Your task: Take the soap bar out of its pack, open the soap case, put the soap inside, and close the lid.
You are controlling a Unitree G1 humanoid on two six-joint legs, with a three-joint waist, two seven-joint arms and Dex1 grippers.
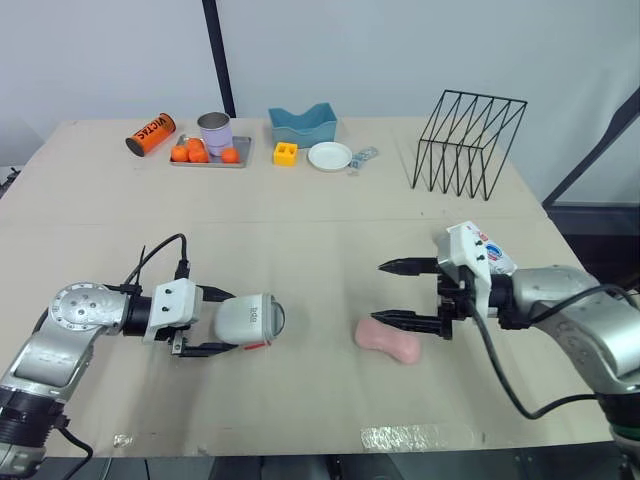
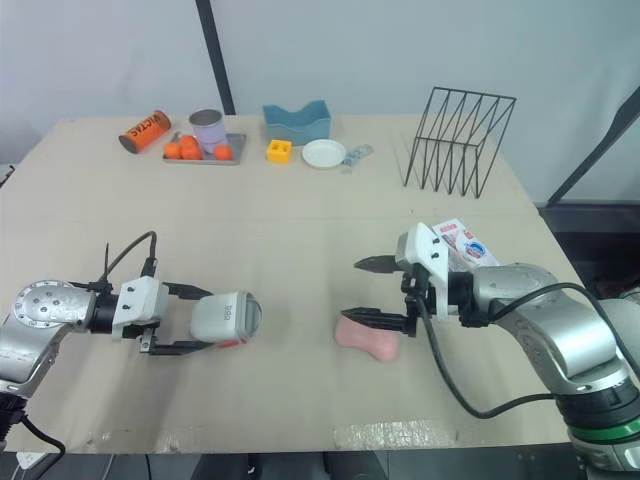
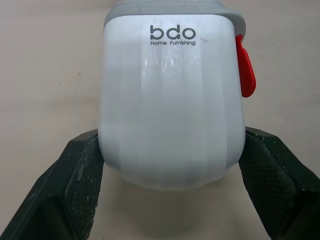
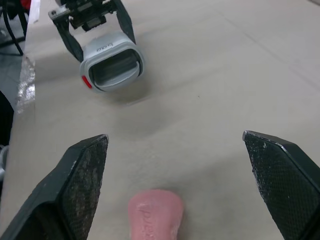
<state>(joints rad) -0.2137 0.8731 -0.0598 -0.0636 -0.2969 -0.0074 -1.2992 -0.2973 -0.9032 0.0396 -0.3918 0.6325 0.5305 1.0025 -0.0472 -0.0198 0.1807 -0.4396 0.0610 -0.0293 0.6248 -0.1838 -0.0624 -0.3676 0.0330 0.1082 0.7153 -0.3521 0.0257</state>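
The left claw is clenched on the white case, with one finger on each side, at the near left of the bench. The case is held on its side with its gray-rimmed end turned to the right, and it has a red latch. The right claw is released, its fingers wide apart. The pink soap lies bare on the bench, in the near middle, just beside this claw's nearer finger; I cannot tell if they touch. The pack is just behind that claw. At the far side stand a wire rack and a tray.
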